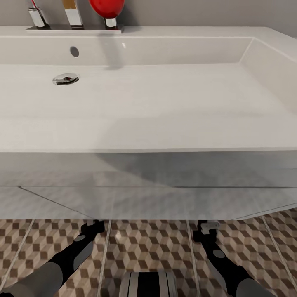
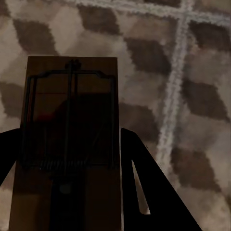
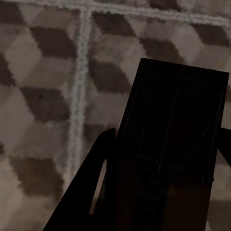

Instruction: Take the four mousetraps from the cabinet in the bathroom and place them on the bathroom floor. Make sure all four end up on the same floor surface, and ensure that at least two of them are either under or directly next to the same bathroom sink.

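The sink (image 1: 148,103) is hiding my fingertips; both grippers (image 2: 72,192) (image 3: 163,192) are seemingly clamping dim mousetraps (image 2: 72,120) (image 3: 175,130) between fingers.

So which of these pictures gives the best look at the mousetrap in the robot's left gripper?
The left wrist view: the mousetrap sits between the left gripper's fingers, its wire frame plain against the patterned bathroom floor. In the head view the left gripper reaches under the sink, and I cannot make the trap out there.
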You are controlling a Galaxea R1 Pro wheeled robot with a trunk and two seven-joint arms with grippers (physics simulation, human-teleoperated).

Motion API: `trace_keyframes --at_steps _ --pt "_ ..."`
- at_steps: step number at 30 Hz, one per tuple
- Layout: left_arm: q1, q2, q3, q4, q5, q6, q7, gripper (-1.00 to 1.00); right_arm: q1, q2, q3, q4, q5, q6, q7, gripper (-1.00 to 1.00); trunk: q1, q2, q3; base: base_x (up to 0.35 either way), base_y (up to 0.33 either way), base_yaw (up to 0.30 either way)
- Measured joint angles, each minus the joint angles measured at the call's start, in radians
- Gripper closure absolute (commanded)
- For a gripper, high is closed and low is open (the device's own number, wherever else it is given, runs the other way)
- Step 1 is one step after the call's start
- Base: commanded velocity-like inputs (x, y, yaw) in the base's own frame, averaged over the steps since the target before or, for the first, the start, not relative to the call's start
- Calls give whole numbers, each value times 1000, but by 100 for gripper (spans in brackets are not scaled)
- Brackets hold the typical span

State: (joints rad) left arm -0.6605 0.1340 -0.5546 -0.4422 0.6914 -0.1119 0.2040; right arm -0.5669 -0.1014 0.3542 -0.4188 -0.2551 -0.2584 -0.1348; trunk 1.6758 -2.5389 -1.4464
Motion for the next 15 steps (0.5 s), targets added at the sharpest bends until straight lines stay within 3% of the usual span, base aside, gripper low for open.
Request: trace_keyframes --at_steps 6,15 --pt "0 1 -1 1 1 1 -52 100 0 0 0 0 -1 0 0 100 3 -1 -23 0 0 0" --pt "0 0 0 3 0 0 -78 100 0 1 0 0 -1 0 0 100 3 -1 -23 0 0 0"
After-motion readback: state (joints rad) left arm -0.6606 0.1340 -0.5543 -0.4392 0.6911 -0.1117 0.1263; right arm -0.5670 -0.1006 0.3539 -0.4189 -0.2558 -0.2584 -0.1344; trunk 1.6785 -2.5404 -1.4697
